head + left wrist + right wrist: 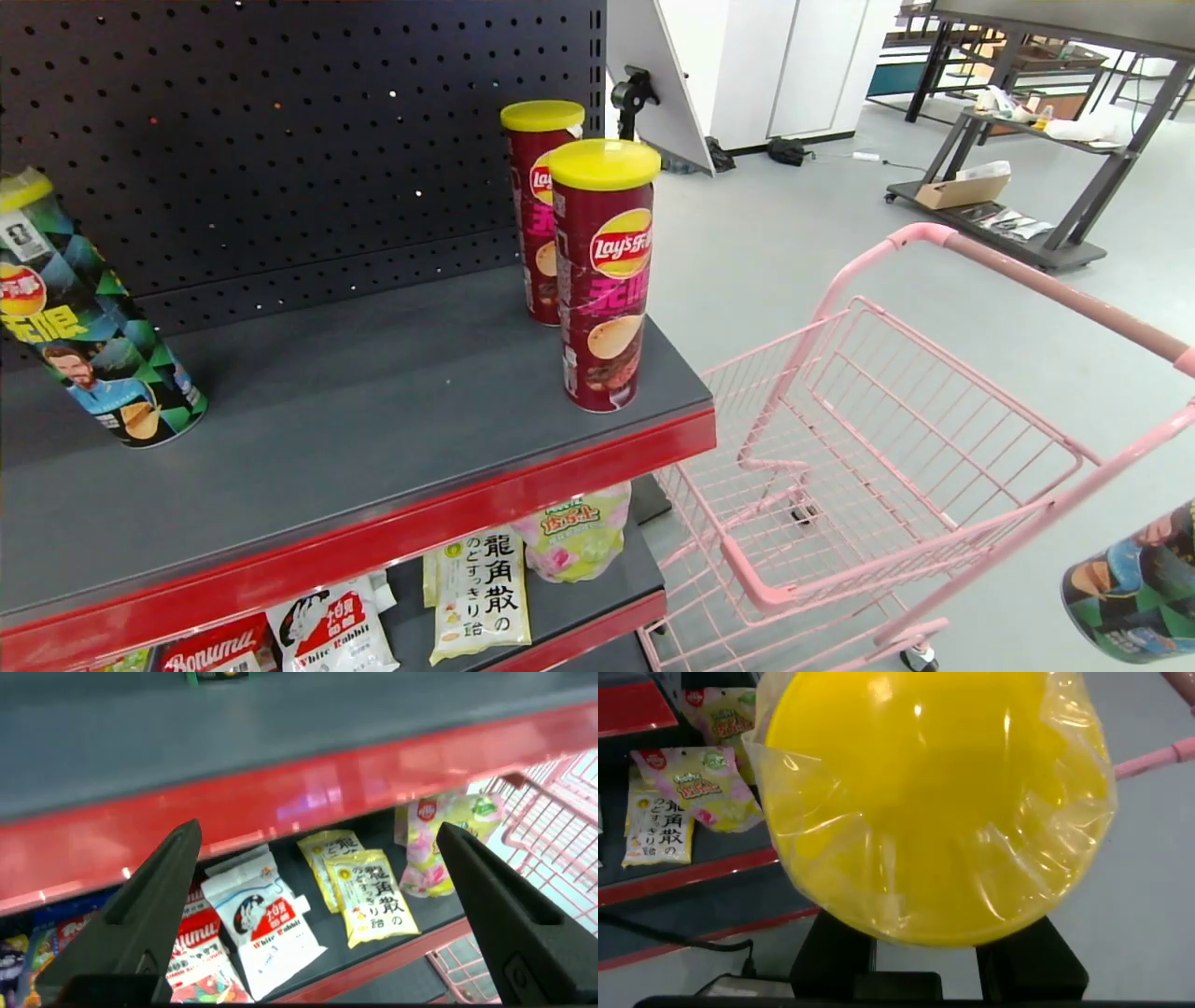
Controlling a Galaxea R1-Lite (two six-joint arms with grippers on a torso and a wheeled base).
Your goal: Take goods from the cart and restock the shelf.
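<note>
Yellow-lidded green chip can (924,803), clamped in the right gripper (926,957), hangs well right of the grey shelf (373,439). Left gripper (318,905), jaws wide apart, faces candy bags (369,891) under it. On the shelf: another green can (93,317) left, two red cans (602,280) right.

Green chip can (1134,597) cut by the head view's lower right corner, yellow lid (924,803) hiding its body in the right wrist view, rear maroon can (532,187) partly behind front maroon can (602,280), snack packets (476,597) tucked under red shelf lip (373,541).
</note>
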